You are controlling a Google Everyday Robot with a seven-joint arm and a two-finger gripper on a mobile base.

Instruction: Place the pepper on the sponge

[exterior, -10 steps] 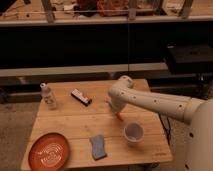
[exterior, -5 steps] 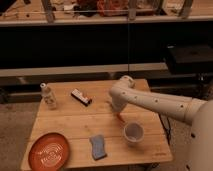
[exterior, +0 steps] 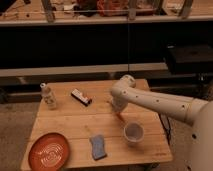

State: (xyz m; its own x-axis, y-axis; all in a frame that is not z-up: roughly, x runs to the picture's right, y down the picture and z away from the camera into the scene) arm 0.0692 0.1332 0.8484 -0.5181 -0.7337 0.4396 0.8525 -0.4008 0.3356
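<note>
Hand (exterior: 119, 111) sits low over the middle of the desk (exterior: 75, 122), orange-red pepper (exterior: 120, 117) right at its tip; I can't tell whether it's gripping, and the sponge (exterior: 98, 146) lies apart at the desk's front, between the orange plate (exterior: 49, 151) and the cup (exterior: 133, 133)

The cream-white gripper (exterior: 118, 109) is hanging just behind the whitish translucent plastic cup (exterior: 133, 132), with the slim orange-red pepper (exterior: 120, 117) glowing at its tip. Left of the cup, the blue-grey soft rectangular sponge (exterior: 98, 146) is lying on the tan planked wooden table (exterior: 75, 122). Farther left, the round orange plate (exterior: 48, 151) is showing pale swirls.
</note>
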